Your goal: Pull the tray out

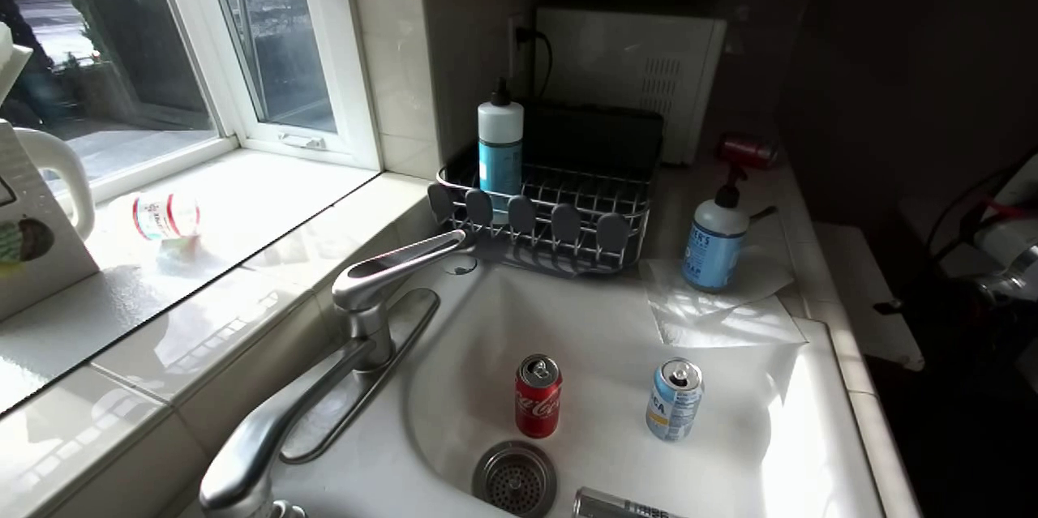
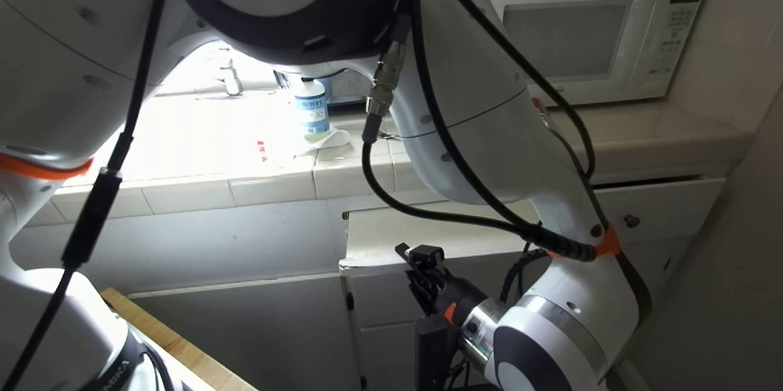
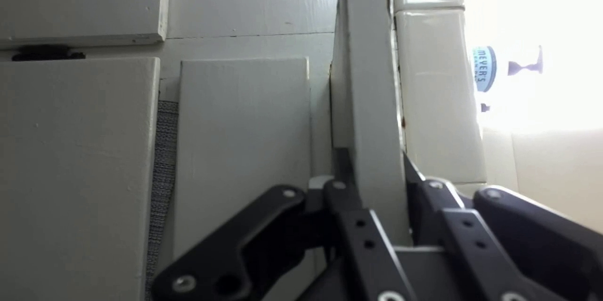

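The tray is a flat, pale whitish-grey slab (image 1: 864,291) that sticks out from under the tiled counter in both exterior views. Its flat top (image 2: 391,238) shows below the counter edge and partly behind a robot cable. In the wrist view its long straight edge (image 3: 372,79) runs down between the fingers. My gripper (image 3: 376,157) has one dark finger on each face of the slab, with both fingers close against it. The gripper also shows at the slab's outer edge in an exterior view (image 2: 408,264), dark and partly unclear there.
The tiled counter edge (image 3: 438,93) runs right beside the slab. Cabinet fronts (image 2: 244,330) lie below it. The white sink (image 1: 600,315) holds several cans. A soap bottle (image 1: 716,242) and dish rack (image 1: 559,218) stand behind. A wooden board (image 2: 177,342) is near the robot base.
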`<state>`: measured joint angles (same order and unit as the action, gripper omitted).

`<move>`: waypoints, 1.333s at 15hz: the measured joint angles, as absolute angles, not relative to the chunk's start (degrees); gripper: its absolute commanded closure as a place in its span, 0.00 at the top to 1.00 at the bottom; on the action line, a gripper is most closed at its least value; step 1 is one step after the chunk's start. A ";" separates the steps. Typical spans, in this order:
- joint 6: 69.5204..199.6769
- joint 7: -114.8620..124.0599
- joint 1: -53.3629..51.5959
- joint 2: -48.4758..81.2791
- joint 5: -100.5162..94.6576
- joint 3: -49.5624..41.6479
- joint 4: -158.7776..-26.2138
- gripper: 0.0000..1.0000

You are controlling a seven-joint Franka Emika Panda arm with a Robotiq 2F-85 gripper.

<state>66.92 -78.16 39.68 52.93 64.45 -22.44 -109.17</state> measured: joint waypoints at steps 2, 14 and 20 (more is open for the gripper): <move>66.72 -78.33 40.41 53.00 63.61 -22.46 -108.90 0.06; 65.99 -76.12 43.06 54.34 59.08 -23.20 -105.98 0.69; 67.51 -71.73 46.52 55.22 53.58 -23.99 -101.99 1.00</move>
<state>67.51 -71.73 46.52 55.22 53.58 -23.99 -101.99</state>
